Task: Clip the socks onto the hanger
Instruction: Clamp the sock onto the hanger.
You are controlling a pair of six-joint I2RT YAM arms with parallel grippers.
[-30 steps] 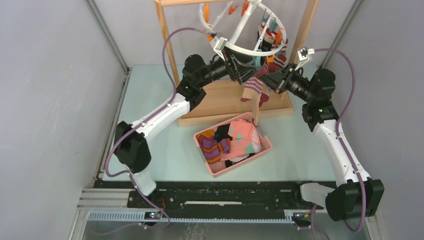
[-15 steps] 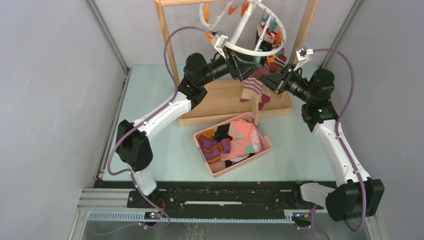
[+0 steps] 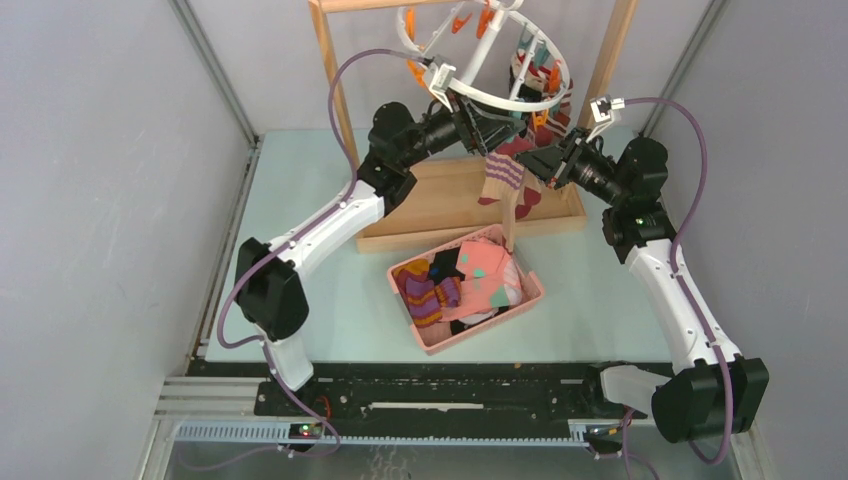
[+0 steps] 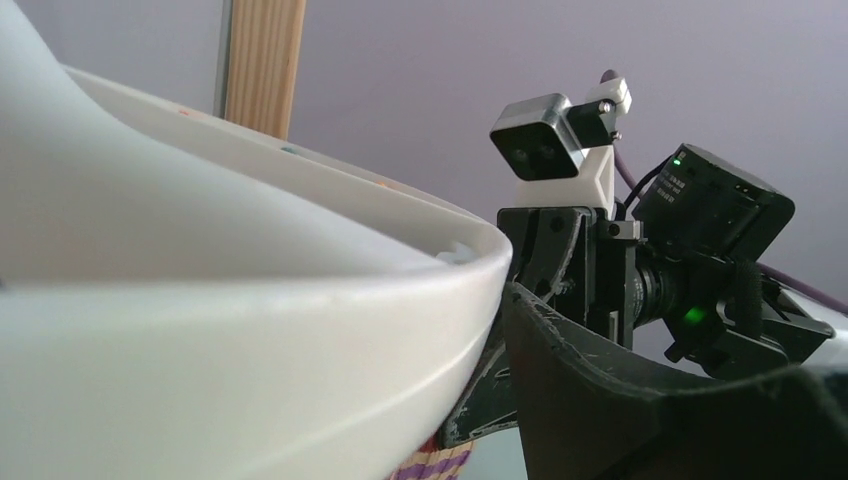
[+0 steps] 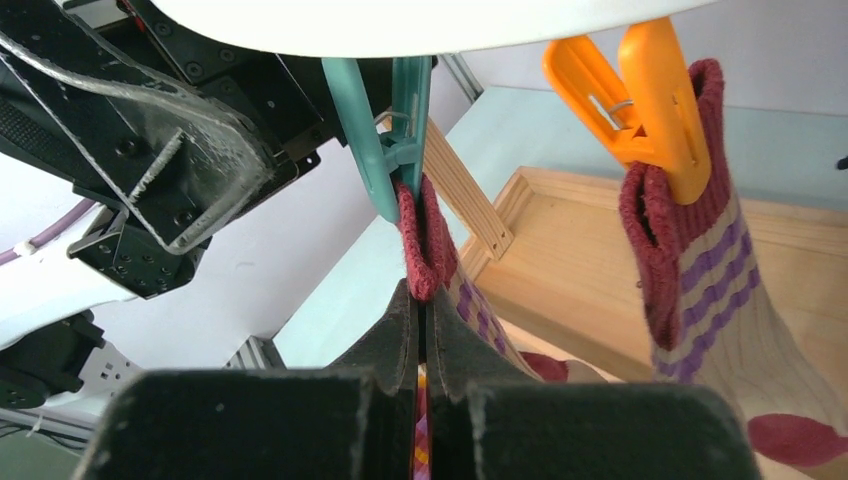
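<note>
The hanger point(image 3: 505, 100), a white ring, hangs from the wooden rack at the back. A tan-and-purple striped sock point(image 3: 503, 172) with a maroon cuff point(image 5: 424, 240) dangles below it. My right gripper point(image 5: 421, 300) is shut on that cuff, whose top edge sits at the tips of a teal clip point(image 5: 395, 140). A matching sock point(image 5: 700, 290) hangs from an orange clip point(image 5: 640, 100) beside it. My left gripper point(image 3: 497, 128) is under the ring next to the teal clip. Its wrist view shows one dark finger point(image 4: 620, 400) against the ring point(image 4: 250, 330); the other finger is hidden.
A pink basket point(image 3: 530, 300) with several more socks sits on the table below the hanging sock. The rack's wooden base tray point(image 3: 440, 205) lies behind it, with upright wooden posts point(image 3: 335, 90) at either side of the ring. Grey walls close in left and right.
My left arm has barely moved under the ring, and the ring has hardly shifted. The right gripper has kept its hold on the cuff, nearly still.
</note>
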